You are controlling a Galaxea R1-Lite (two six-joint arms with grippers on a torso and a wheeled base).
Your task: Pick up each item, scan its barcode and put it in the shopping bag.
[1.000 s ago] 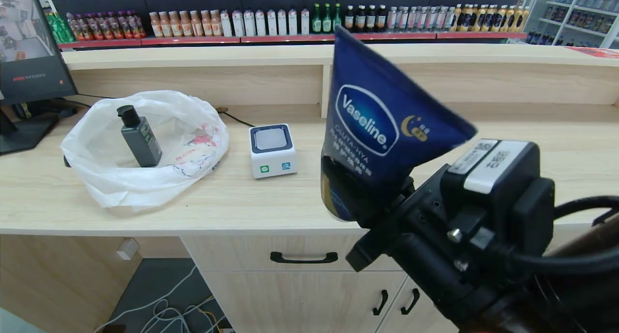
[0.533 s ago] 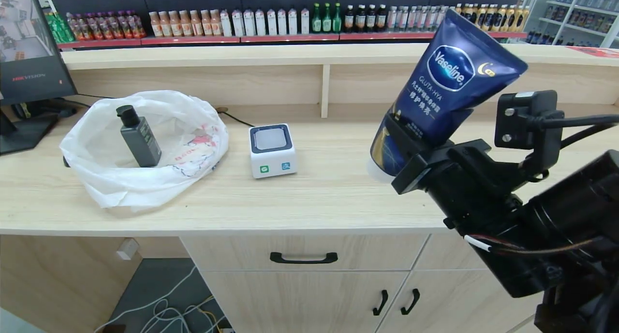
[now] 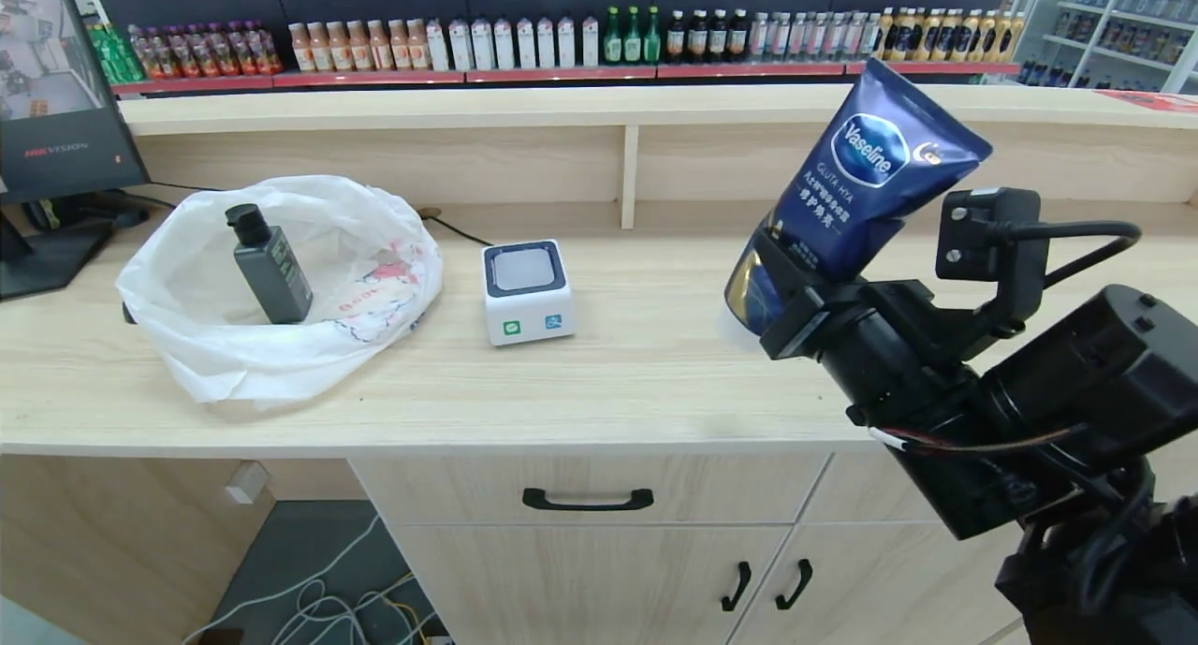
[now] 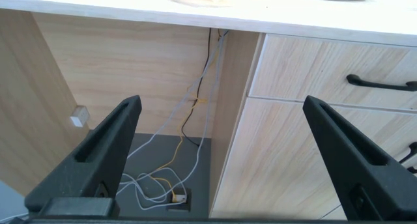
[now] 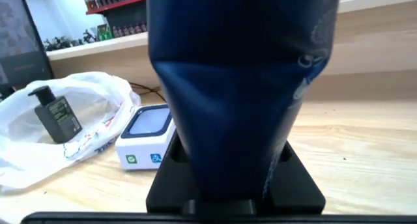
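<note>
Left gripper (image 4: pixel 221 107): fingers spread wide apart, nothing between them; held low, facing the cabinet front below the counter edge, with loose cables (image 4: pixel 169 178) on the floor beyond.
Monitor (image 3: pixel 56 93): showing a picture, at the counter's far left.
Shopping bag (image 3: pixel 187 289): white plastic, mouth open, lying on the counter (image 3: pixel 636 383) left of centre.
Bottle (image 3: pixel 271 266): dark grey, black cap, inside the bag, leaning slightly.
Scanner (image 3: pixel 527 292): small white cube with a dark-framed top window; just right of the bag, apart from it.
Drawer handle (image 3: pixel 588 500): black, on the cabinet front below the scanner.
Tube (image 3: pixel 870 177): dark blue, held in the air over the counter's right part, well apart from the scanner; cap end down, flat crimped end up and tilted to the right.
Right gripper (image 3: pixel 786 289): clamped on the tube near its cap end; the wrist view has the tube (image 5: pixel 241 87) rising from between the jaws.
Shelf of drinks bottles (image 3: pixel 562 41): runs along the back wall.
</note>
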